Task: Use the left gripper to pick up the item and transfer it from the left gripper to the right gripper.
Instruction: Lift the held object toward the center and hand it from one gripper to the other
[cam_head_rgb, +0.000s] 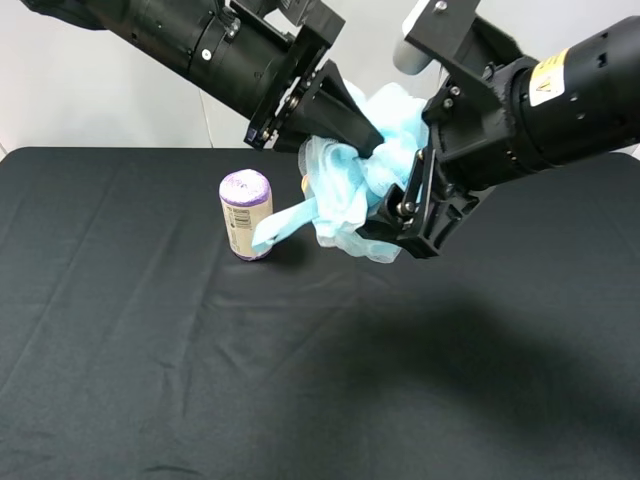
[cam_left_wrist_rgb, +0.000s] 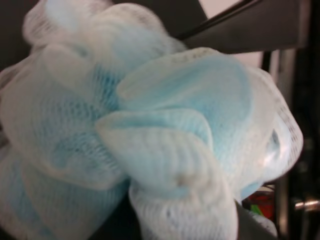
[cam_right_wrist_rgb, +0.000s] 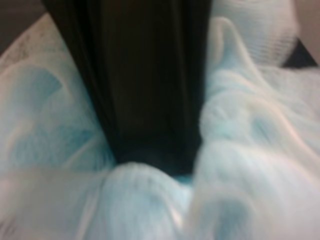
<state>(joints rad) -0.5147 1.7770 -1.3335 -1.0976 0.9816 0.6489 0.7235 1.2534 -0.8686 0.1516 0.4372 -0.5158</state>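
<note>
The pale blue and white mesh pouf hangs in the air above the back of the table, its loop tail drooping towards the left. My left gripper, all black, comes in from the upper left and is shut on the pouf's top. My right gripper, on the arm with the yellow sticker, presses against the pouf's lower right side; its fingers are partly buried in mesh. The pouf fills the left wrist view and the right wrist view, where a black left finger digs into it.
A purple-topped roll stands upright on the black tablecloth, just left of the hanging tail. A small tan bit peeks out behind the pouf. A white wall runs behind the table.
</note>
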